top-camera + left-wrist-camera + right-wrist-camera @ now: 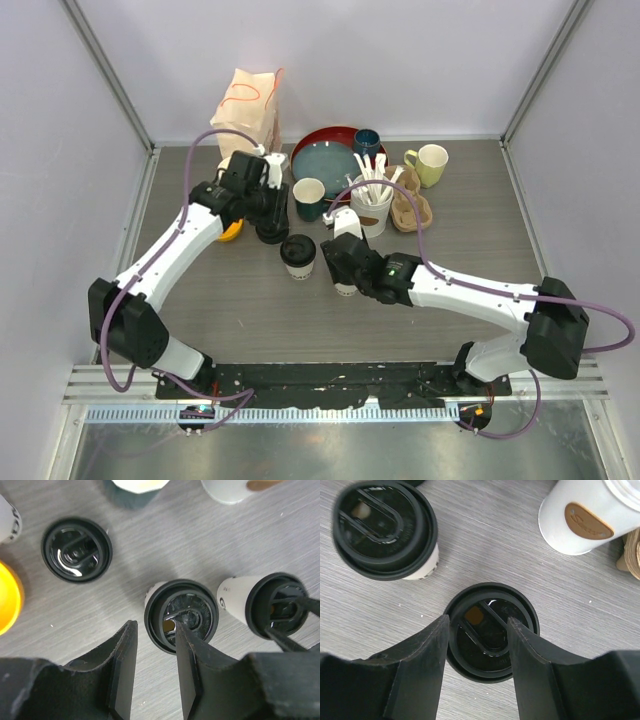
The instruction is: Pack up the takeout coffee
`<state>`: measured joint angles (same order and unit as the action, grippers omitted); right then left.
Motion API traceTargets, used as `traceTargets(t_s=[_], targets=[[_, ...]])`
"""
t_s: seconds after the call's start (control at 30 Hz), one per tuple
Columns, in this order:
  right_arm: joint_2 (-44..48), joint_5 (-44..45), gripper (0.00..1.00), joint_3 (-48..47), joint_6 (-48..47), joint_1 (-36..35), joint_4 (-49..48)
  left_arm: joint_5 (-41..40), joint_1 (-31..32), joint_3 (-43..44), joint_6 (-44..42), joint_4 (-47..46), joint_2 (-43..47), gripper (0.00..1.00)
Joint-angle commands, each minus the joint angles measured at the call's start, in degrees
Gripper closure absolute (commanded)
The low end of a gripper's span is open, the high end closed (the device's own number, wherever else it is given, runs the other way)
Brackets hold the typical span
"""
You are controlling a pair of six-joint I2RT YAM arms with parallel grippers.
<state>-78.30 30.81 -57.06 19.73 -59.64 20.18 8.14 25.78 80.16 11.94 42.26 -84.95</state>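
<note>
Black-lidded paper cup (490, 625) sits below the right pincer's (479, 621) half-open jaws; squeezing the lid could pop it off. Left pincer (156, 630), also parted, could nudge the neighbouring cup (181, 615).

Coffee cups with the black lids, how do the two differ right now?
The right cup sits directly under the right gripper, framed by its open fingers, while the left cup stands clear of that gripper. In the top view the left cup shows whole, but the right cup is mostly hidden beneath the gripper. Both are upright cream paper cups with black sip lids.
</note>
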Motion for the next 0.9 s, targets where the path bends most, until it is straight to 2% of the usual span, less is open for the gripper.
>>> traceTargets(t_s=[0.0, 0.43, 0.57, 0.77, 0.87], targets=[[-1.1, 3.4, 0.47, -3.8, 0.8, -0.3, 0.1, -0.6, 0.3, -3.1, 0.7, -1.1, 0.8, 0.60], [-1.9, 1.4, 0.69, -2.9, 0.0, -0.3, -0.8, 4.3, 0.3, -7.2, 1.2, -3.6, -0.2, 0.60], [-2.6, 0.3, 0.70, -3.1, 0.0, -0.3, -1.3, 5.3, 0.4, -7.2, 1.2, -3.7, -0.2, 0.61], [-4.2, -1.9, 0.62, -3.9, 0.1, -0.2, -1.8, 5.4, 0.4, -8.3, 0.9, -3.9, 0.0, 0.62], [-4.7, -1.5, 0.61, -3.9, -0.1, -0.3, -1.9, 5.4, 0.3, -8.7, 0.8, -4.3, -0.4, 0.64]])
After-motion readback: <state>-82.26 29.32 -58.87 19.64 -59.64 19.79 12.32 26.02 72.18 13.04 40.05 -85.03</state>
